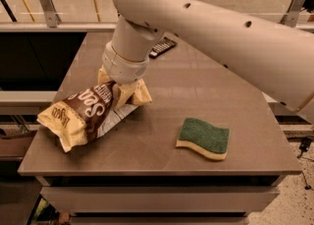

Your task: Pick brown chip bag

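The brown chip bag (83, 113) lies on its side at the front left of the grey table (196, 86), dark brown in the middle with white lettering and cream-yellow ends. Its left end hangs slightly over the table's left edge. My gripper (121, 87) is down at the bag's right end, hidden under the thick white wrist of the arm (206, 27), which reaches in from the upper right.
A green-and-yellow sponge (204, 138) lies at the front right of the table. A small black remote (162, 47) lies at the back, partly behind the arm. A railing and a lower floor lie beyond the table's far edge.
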`<state>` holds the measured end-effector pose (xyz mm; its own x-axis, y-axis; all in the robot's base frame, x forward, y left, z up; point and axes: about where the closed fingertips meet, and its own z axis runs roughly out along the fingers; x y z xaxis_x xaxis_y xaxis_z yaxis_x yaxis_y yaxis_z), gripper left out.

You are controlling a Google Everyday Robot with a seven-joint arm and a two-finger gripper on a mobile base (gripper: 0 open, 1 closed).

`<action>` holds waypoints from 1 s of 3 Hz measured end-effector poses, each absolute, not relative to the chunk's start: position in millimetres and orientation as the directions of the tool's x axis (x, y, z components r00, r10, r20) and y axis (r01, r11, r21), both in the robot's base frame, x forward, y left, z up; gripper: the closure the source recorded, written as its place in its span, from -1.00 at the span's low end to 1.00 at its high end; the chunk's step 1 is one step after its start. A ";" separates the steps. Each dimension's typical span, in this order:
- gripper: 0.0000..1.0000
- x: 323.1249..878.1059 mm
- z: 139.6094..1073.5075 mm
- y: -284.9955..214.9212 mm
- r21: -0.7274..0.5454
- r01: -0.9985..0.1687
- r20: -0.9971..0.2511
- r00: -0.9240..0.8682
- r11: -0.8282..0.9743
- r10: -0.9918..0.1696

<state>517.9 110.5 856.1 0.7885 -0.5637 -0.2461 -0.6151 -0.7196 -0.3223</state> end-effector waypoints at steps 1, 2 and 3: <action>1.00 518.2 861.5 107.9 -0.330 -0.613 -0.251 0.790 -0.718 -0.559; 1.00 516.2 878.4 99.6 -0.379 -0.586 -0.238 0.810 -0.716 -0.537; 1.00 511.3 911.8 89.0 -0.446 -0.539 -0.174 0.835 -0.715 -0.521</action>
<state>511.3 89.0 911.8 0.8355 -0.5214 -0.1737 -0.5387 -0.7146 -0.4463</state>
